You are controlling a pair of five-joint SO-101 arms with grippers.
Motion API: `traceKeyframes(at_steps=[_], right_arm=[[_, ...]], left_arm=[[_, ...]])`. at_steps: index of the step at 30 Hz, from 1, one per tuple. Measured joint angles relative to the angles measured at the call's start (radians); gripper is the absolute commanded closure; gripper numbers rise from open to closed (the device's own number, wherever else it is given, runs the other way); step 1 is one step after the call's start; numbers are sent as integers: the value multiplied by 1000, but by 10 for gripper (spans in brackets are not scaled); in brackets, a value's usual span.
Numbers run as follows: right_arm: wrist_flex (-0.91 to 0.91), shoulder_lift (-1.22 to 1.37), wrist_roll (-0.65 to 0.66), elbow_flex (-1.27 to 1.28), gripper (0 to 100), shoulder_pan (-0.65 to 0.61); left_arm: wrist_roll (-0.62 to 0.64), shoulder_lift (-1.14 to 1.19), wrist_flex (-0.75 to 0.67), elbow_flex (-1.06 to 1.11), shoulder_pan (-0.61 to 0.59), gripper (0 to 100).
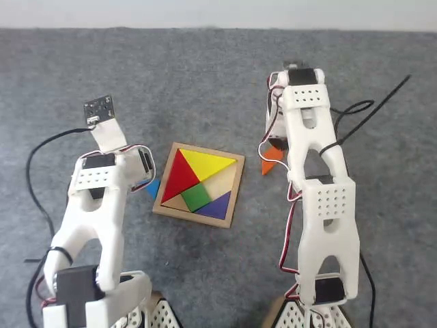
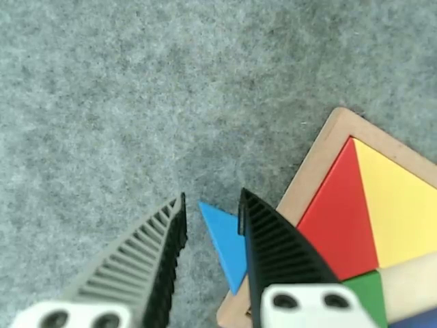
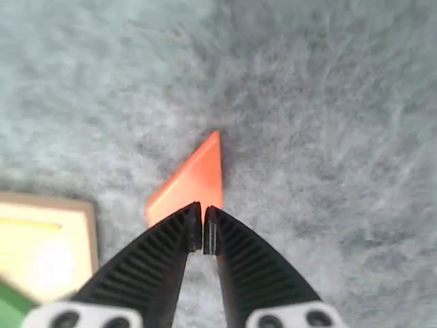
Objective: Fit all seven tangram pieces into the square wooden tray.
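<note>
Left gripper [image 2: 213, 199]: partly open, straddling the blue piece [image 2: 227, 240], one finger overlapping it.
Blue piece: flat on the carpet [image 2: 102, 82], just beside the tray's [image 2: 308, 174] edge.
Right gripper [image 3: 203, 229]: pressed together, tips at the orange piece's [image 3: 194, 179] edge.
Orange piece: near the tray's opposite side.

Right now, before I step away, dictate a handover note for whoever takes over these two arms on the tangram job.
Left gripper: open, astride the blue triangle piece on the grey carpet, just outside the square wooden tray.
Right gripper: shut, tips at the orange triangle piece on the carpet beyond the tray's other side; grip unconfirmed.
Done: red triangle, yellow triangle, green square and purple piece sit in the tray.
Left: blue and orange to fit; bare wood remains.
</note>
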Motion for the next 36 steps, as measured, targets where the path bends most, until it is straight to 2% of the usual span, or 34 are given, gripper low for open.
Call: traceKeyframes(at_steps=[7, 12, 19, 24, 28, 30, 34, 36], right_arm=[[6, -74, 138, 2, 991, -6], [6, -212, 233, 115, 991, -78], [-8, -555, 272, 419, 990, -210], [-167, -825, 282, 730, 990, -299], [-311, -1025, 285, 957, 983, -315], [-382, -1082, 281, 1049, 943, -293], [-502, -1074, 189, 1172, 749, -256], [-523, -1020, 173, 1172, 704, -244]], left_arm=[[0, 0, 0, 0, 0, 874], [0, 0, 0, 0, 0, 874], [0, 0, 0, 0, 0, 874], [0, 0, 0, 0, 0, 874], [0, 0, 0, 0, 0, 874], [0, 0, 0, 0, 0, 874], [0, 0, 0, 0, 0, 874], [0, 0, 0, 0, 0, 874]])
